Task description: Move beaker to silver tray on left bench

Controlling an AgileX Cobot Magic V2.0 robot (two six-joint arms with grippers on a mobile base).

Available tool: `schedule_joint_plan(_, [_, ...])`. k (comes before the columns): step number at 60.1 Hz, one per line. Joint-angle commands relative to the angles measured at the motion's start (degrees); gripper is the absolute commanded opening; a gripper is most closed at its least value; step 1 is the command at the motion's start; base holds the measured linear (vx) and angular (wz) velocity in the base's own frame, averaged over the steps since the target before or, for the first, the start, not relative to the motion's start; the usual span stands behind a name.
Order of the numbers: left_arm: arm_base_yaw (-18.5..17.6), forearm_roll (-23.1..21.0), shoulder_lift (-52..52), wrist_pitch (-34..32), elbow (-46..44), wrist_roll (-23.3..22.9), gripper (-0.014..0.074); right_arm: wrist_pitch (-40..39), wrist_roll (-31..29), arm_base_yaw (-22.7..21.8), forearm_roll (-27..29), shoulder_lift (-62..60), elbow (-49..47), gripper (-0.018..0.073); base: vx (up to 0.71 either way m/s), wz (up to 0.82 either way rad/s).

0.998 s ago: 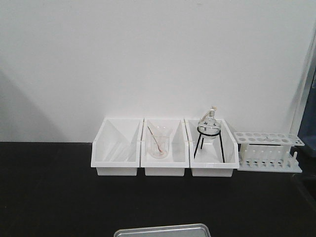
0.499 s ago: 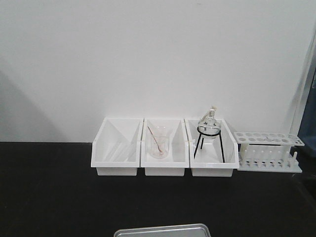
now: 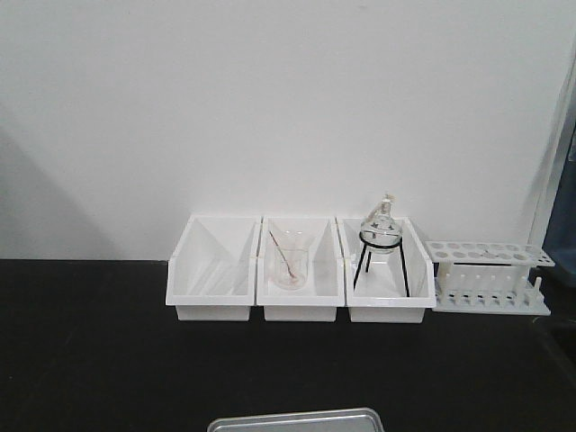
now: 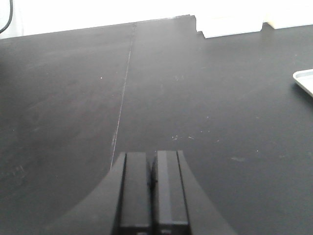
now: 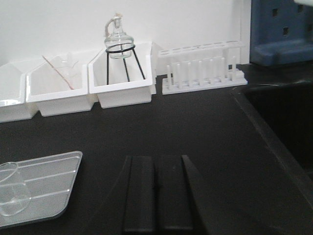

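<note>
We saw the beaker [image 5: 12, 193] already in the silver tray [image 5: 46, 183], left of our right gripper's [image 5: 159, 193] closed fingers; left gripper [image 4: 151, 188] likewise closed.

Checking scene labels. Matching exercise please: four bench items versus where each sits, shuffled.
Things:
1. clear glass beaker with a thin rod
2. round glass flask on a black wire tripod
3. white plastic test-tube rack
4. small clear glass beaker
Places:
A. on the shiny silver metal tray
B. in the middle white plastic bin
C. on the black bench, right of the bins
D. in the right-hand white plastic bin
Pairs: 1-B, 2-D, 3-C, 4-A.
</note>
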Motion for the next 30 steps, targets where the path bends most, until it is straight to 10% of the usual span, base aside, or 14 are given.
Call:
schedule_joint_plan(1, [-0.33, -0.16, -0.42, -4.27, 1.14, -0.10, 0.0001, -5.20, -0.32, -0.61, -2.89, -0.49, 0.40, -0.0014, 0.00, 0.00])
schedule_joint_plan(30, [-0.33, -0.16, -0.42, -4.27, 1.14, -0.10, 0.0001, -5.46, -4.00, -0.61, -3.66, -1.06, 0.40, -0.0011, 0.00, 0.00])
